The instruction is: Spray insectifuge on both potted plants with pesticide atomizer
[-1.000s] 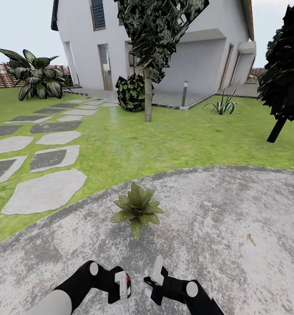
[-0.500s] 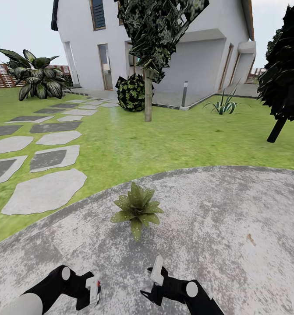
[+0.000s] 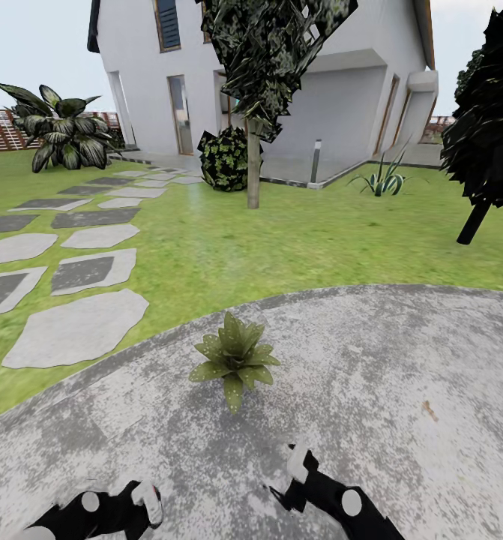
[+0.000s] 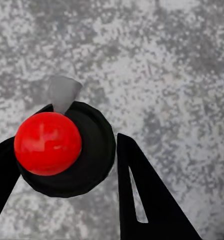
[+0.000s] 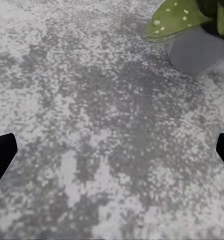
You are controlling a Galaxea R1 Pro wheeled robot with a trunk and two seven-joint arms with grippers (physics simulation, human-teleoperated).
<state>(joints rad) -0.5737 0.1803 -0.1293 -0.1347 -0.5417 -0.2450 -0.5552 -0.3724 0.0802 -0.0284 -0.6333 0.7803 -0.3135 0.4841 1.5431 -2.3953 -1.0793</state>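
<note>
Farthest back and largest, a white house (image 3: 296, 82), with dark trees (image 3: 270, 52) in front of it. Below that, a green lawn (image 3: 296, 240) with flat stepping stones (image 3: 79, 326) on one side. Nearer, a round grey patio (image 3: 401, 360), and on its edge one potted plant (image 3: 235, 361) with pointed green leaves. Seen close in the right wrist view too, as a few leaves over a small grey pot (image 5: 198, 50). At the bottom of the head view, the left gripper (image 3: 140, 511), closed around the spray bottle (image 3: 148, 502). From the left wrist view, looks straight down on the bottle's round red top (image 4: 47, 143), with a black finger (image 4: 142, 200) pressed on each side of the dark body. The right gripper (image 3: 297, 480) spread wide and holding nothing, low over the paving and just short of the plant. As for progress: picking up done, by the look of it; spraying of this plant probably done too, since the arms, close together before it earlier, are now drawing back. At most the other plant left to cover. Cannot tell where the second plant stands. Cannot tell which way the nozzle points either, and both arms cut off by the lower edge of the head view.
</note>
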